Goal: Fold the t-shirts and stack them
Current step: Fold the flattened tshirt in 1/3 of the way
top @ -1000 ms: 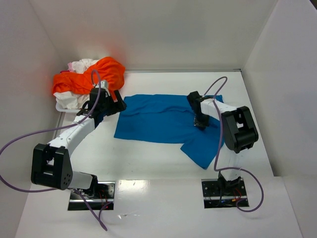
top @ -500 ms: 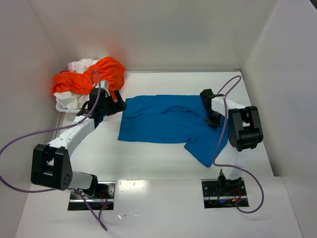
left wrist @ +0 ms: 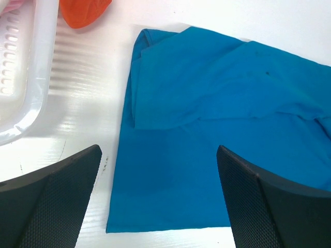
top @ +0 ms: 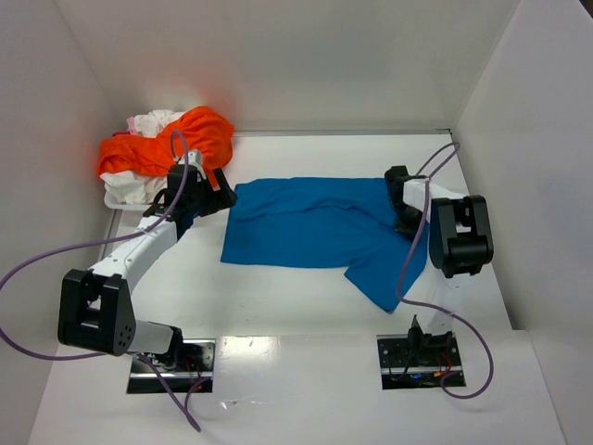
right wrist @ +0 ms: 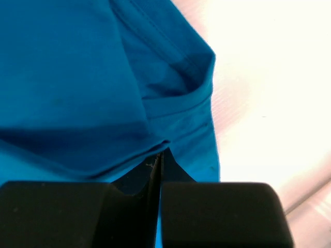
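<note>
A bright blue t-shirt [top: 306, 222] [left wrist: 207, 103] [right wrist: 77, 77] lies spread across the middle of the table, with one part trailing toward the near right. My right gripper [top: 405, 221] [right wrist: 161, 153] is shut on a fold of the cloth at its right end. My left gripper [top: 219, 193] [left wrist: 158, 152] hovers wide open over the shirt's left edge, holding nothing. An orange t-shirt [top: 176, 141] [left wrist: 85, 13] and white and pinkish t-shirts [top: 153, 121] are heaped at the back left.
The heap rests in a white plastic basket [top: 115, 198] [left wrist: 26, 103] against the left wall. White walls close in the table on the left, back and right. Purple cables loop from both arms.
My right gripper has moved right toward the wall, pulling the blue shirt's right end with it; the shirt's left edge slid slightly right. The left arm has not moved.
</note>
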Tool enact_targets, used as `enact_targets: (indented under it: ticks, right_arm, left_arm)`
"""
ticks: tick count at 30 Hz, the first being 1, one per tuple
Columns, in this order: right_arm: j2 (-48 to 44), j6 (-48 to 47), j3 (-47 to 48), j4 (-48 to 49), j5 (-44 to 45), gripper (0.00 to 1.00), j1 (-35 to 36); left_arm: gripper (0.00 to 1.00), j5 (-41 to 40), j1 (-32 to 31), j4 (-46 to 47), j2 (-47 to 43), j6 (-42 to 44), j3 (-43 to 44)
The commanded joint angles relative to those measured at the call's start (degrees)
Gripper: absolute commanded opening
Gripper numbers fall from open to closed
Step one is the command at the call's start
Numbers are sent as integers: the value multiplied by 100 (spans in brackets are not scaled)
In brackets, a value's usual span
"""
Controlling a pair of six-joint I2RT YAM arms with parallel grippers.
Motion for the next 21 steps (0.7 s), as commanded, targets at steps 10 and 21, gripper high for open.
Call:
enact_targets:
  ticks: [10, 21]
  right_arm:
    - [463, -90, 290, 130, 599, 0, -545]
    - [41, -38, 466, 437, 636, 0, -1012]
  left_arm:
    - [100, 111, 23, 216, -56, -91, 9]
    - [100, 287, 23, 268, -3, -91, 9]
